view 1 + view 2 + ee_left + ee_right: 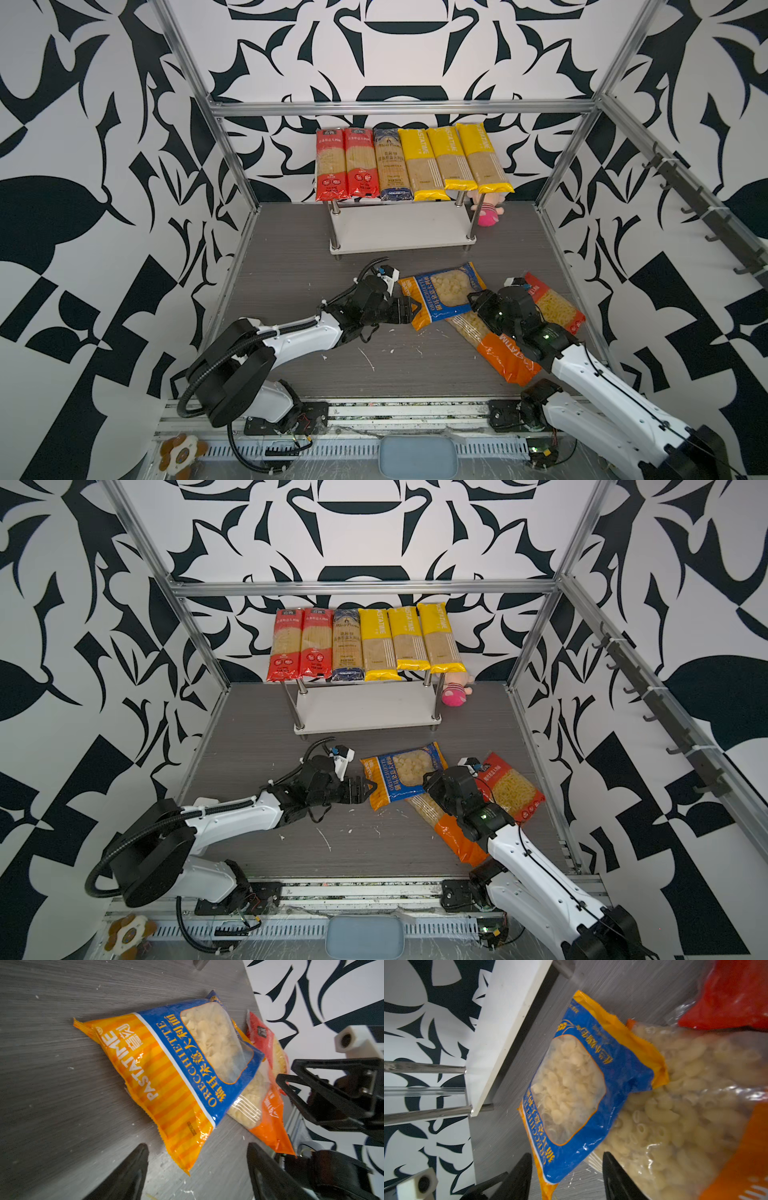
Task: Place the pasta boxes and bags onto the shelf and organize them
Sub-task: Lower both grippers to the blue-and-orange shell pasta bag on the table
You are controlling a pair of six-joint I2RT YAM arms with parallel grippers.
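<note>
While both sets of jaws stand parted, left gripper (411, 309) straddles the blue orecchiette bag (446, 295) at its yellow-striped end, right gripper (473, 301) its opposite edge. Bag lies mid-worktop (291, 299), grey woodgrain, overlapping orange macaroni bag (500, 355); red bag (557, 307) near right edge. Beyond, six spaghetti packs (411, 164) cover shelf (399, 235) top tier; black-white patterned walls (104, 166).

Spaghetti packs (411, 164) on shelf (399, 230) top; orecchiette bag (446, 296) atop macaroni bag (505, 359) before shelf

White arms (291, 336), black jaws
</note>
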